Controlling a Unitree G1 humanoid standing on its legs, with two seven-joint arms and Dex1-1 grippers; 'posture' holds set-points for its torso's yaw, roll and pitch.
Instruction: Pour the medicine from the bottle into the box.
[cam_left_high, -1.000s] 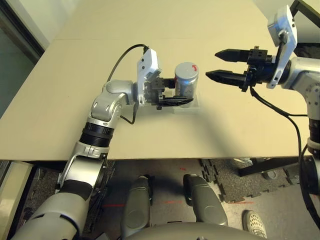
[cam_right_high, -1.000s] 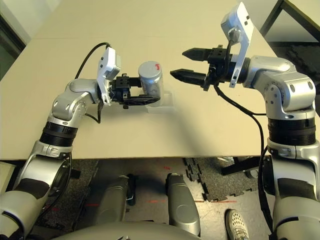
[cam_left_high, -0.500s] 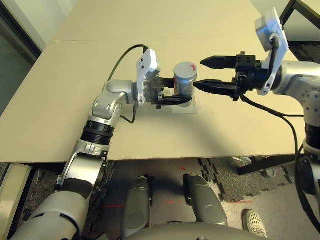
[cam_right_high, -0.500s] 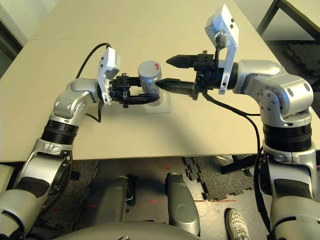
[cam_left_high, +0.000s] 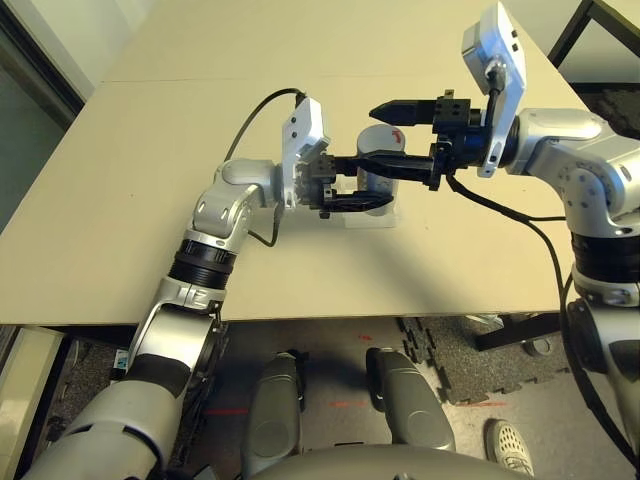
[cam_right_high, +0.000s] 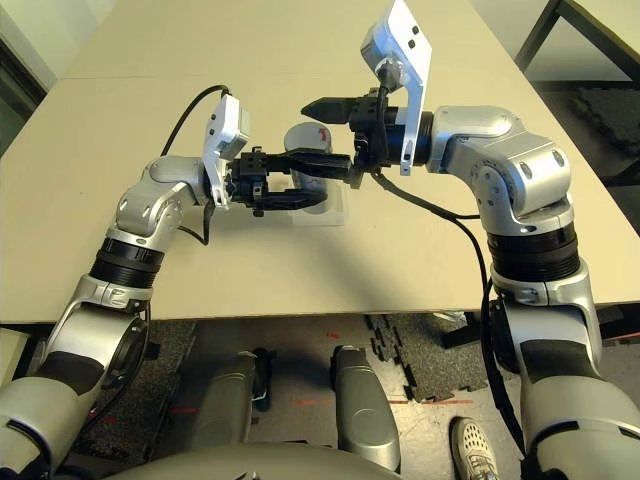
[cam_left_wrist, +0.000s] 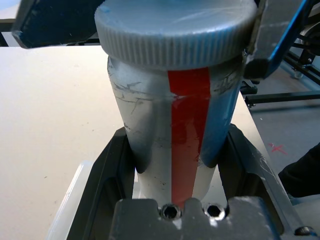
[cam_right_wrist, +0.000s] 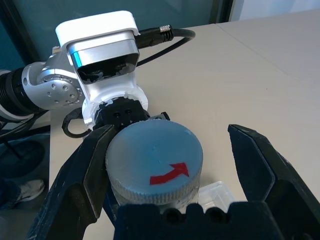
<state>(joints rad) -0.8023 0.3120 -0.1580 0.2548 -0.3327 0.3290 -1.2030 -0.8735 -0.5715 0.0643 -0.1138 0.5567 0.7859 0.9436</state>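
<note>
The silver-grey bottle, red-striped with a ribbed grey cap, stands upright, grasped by the left hand; the right hand gapes, straddling the cap.

Capped bottle upright over clear box.

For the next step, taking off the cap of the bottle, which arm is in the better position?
Probably the right: the right gripper is open around the cap, while the left gripper holds the bottle upright.

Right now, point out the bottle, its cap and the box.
bottle (cam_left_wrist: 175, 145), left wrist view, red label stripe.
cap (cam_right_wrist: 155, 160), right wrist view, flat top.
box (cam_right_wrist: 216, 194), right wrist view, clear corner.
</note>
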